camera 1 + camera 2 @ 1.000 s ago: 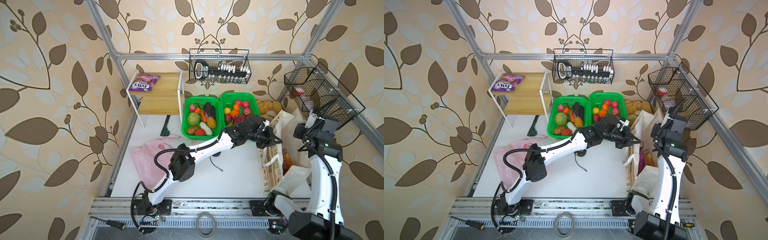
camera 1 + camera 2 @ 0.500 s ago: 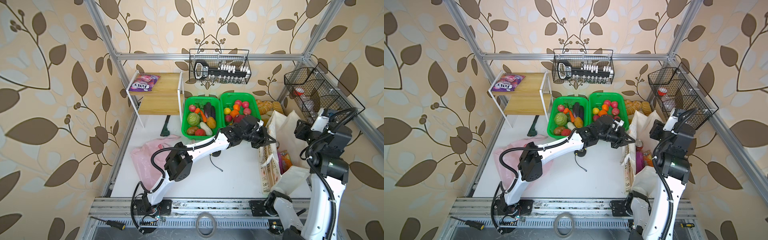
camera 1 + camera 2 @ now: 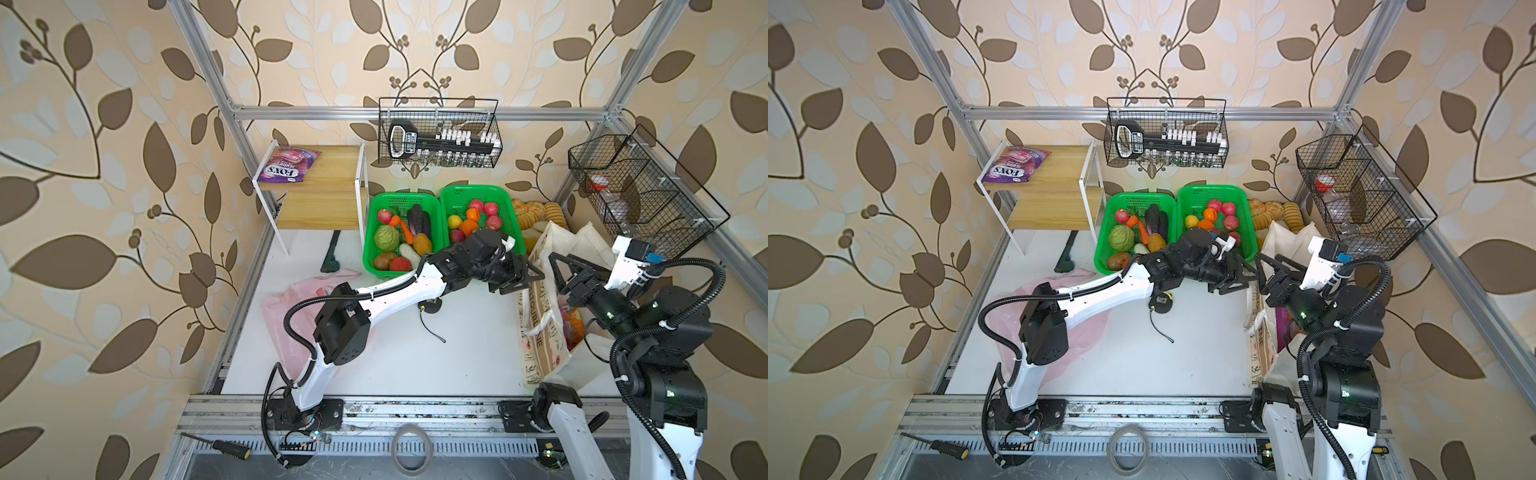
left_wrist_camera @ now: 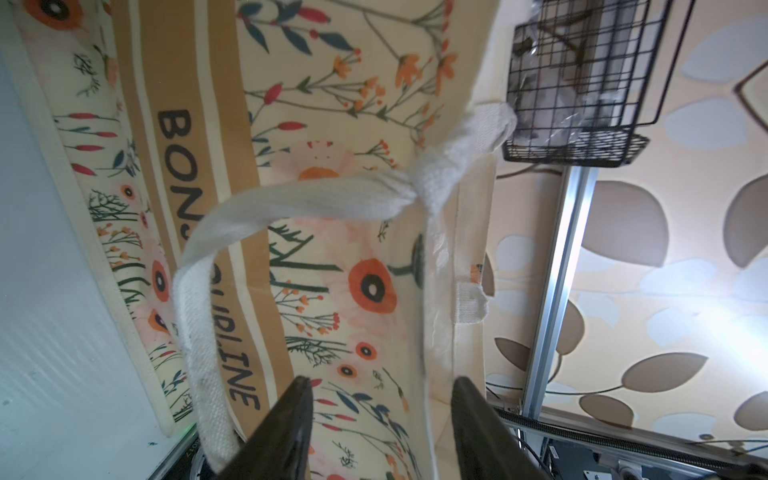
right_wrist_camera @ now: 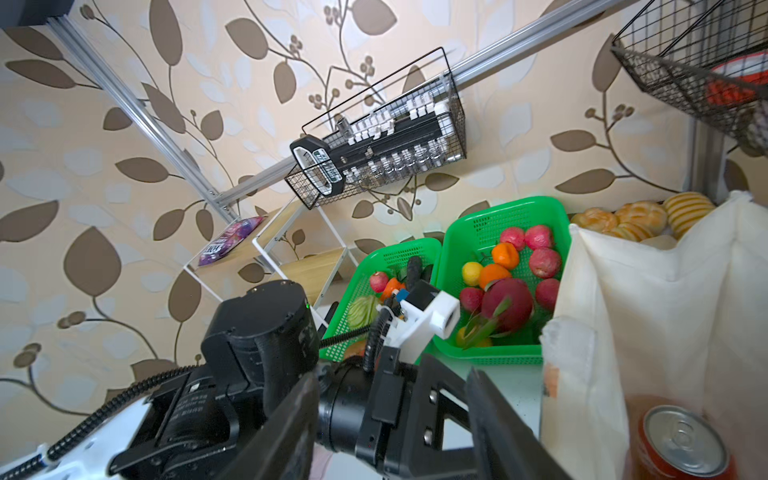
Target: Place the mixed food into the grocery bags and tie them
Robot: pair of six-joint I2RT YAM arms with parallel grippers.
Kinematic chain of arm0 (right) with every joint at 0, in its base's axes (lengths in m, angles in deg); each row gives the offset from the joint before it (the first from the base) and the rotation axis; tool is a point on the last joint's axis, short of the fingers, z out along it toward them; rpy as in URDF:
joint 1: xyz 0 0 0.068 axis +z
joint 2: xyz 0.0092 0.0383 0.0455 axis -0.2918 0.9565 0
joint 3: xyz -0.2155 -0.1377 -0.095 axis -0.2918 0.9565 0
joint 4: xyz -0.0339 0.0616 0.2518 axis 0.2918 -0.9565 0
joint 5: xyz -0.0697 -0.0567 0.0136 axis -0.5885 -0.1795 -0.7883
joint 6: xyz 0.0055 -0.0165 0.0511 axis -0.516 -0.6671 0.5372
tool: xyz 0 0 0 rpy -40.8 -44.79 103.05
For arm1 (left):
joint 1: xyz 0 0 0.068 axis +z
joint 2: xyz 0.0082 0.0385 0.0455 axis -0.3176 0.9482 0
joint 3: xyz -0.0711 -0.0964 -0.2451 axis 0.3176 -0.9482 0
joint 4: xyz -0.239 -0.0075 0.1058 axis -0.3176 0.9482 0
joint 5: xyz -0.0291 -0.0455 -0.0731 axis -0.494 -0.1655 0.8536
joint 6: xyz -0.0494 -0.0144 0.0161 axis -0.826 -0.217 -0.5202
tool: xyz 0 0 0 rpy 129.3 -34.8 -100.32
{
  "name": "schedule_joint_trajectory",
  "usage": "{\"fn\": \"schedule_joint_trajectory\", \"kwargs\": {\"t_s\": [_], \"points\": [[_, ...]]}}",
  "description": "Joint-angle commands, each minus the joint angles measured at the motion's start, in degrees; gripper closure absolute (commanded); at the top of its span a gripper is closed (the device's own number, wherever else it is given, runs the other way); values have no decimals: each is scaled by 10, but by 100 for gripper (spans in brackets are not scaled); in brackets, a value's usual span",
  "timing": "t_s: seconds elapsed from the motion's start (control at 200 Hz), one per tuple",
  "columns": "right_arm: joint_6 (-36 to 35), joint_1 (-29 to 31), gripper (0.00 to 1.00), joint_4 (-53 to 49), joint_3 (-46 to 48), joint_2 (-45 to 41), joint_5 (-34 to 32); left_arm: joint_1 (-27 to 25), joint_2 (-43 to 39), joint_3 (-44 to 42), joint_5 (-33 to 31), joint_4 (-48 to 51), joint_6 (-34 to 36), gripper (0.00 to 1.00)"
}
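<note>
- Thin translucent pink plastic bag (image 3: 274, 307): lies slack on the white table, well to the left of the left gripper (image 4: 383, 380), partly under that arm. It is likely filmy, light and slippery. Best taken by its loop handles, which I cannot make out. It looks flat; I cannot tell what is in it.
- Purple FOX'S packet (image 3: 289, 165): on top of the wooden shelf (image 3: 328, 174), well apart from both grippers. Probably light and slick; pinch an edge.
- Green plastic mesh basket of vegetables (image 3: 368, 249): just behind the left gripper.
- Green plastic mesh basket of fruit (image 3: 498, 193): beside the left gripper's wrist. It holds a pink dragon fruit (image 5: 507, 301), a yellow lemon (image 5: 471, 272), an orange (image 5: 505, 254) and red fruits. These are round, firm and apt to roll; grip them across the middle.
- Left gripper: jaws apart with nothing between them, facing the tote's printed wall.
- Cream canvas tote with floral print (image 3: 538, 328): stands directly ahead of the left gripper. The cloth is soft and the walls flop. The white webbing handles are drawn into a knot (image 4: 415, 187), the natural place to hold. Inside is a red soda can (image 5: 681, 444), plus orange and pink items I cannot identify.
- Right gripper (image 5: 392, 374): jaws apart and empty, over the tote's mouth, facing the left gripper.
</note>
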Motion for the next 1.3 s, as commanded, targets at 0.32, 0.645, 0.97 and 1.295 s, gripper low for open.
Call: {"fn": "schedule_joint_trajectory", "kwargs": {"t_s": [0.32,0.645,0.97,1.295], "points": [[35,200,50,-87,47,27,-73,159,-387,-369,-244,14,71,34],[150,710,40,-117,47,297,-676,212,-511,-431,-331,82,119,26],[213,594,41,-3,208,391,-638,225,-548,-439,-351,109,146,25],[265,443,43,44,338,357,-612,228,-539,-445,-345,100,138,25]]}}
